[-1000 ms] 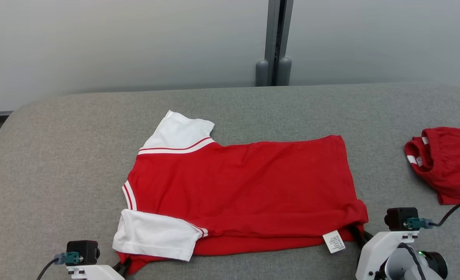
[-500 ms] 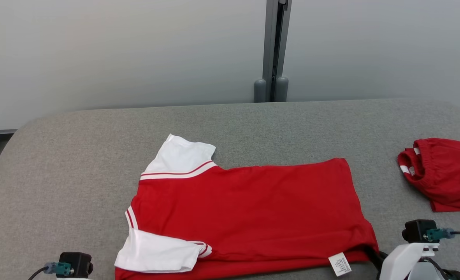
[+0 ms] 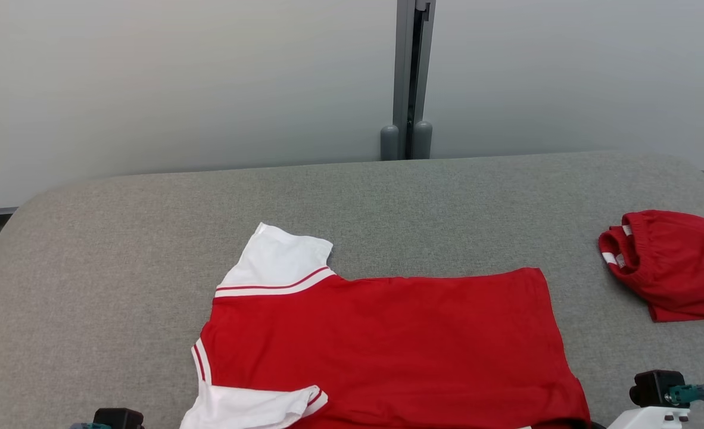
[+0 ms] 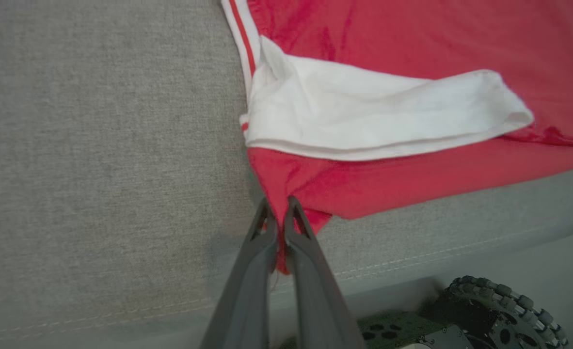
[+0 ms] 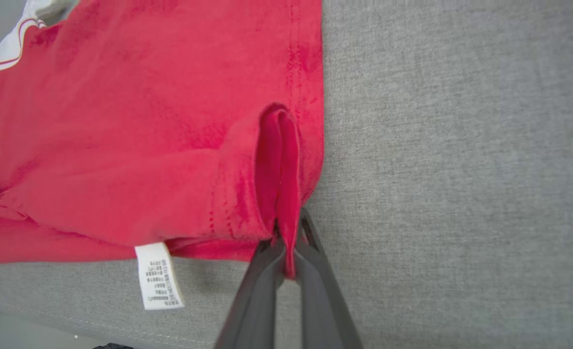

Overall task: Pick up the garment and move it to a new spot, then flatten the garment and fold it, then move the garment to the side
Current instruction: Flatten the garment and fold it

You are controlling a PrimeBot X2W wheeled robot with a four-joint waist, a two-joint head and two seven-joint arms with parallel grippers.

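The garment [image 3: 382, 345] is a red shirt with white sleeves, spread on the grey padded table [image 3: 120, 238] and reaching the bottom edge of the head view. In the left wrist view my left gripper [image 4: 278, 206] is shut on a red corner of the garment [image 4: 412, 111] just below a folded white sleeve [image 4: 374, 114]. My right gripper [image 5: 289, 225] is shut on a pinched fold at the garment's [image 5: 136, 126] hem corner, beside a white care label [image 5: 158, 276].
A second red garment [image 3: 673, 262] lies bunched at the table's right edge. A grey post [image 3: 408, 77] stands against the pale wall behind. The table's near seam and a wheel of the base [image 4: 500, 310] show in the left wrist view.
The head view has tilted up, so the table sits lower in the picture. The garment's near edge has slid toward the table's front; both grippers stay shut on it.
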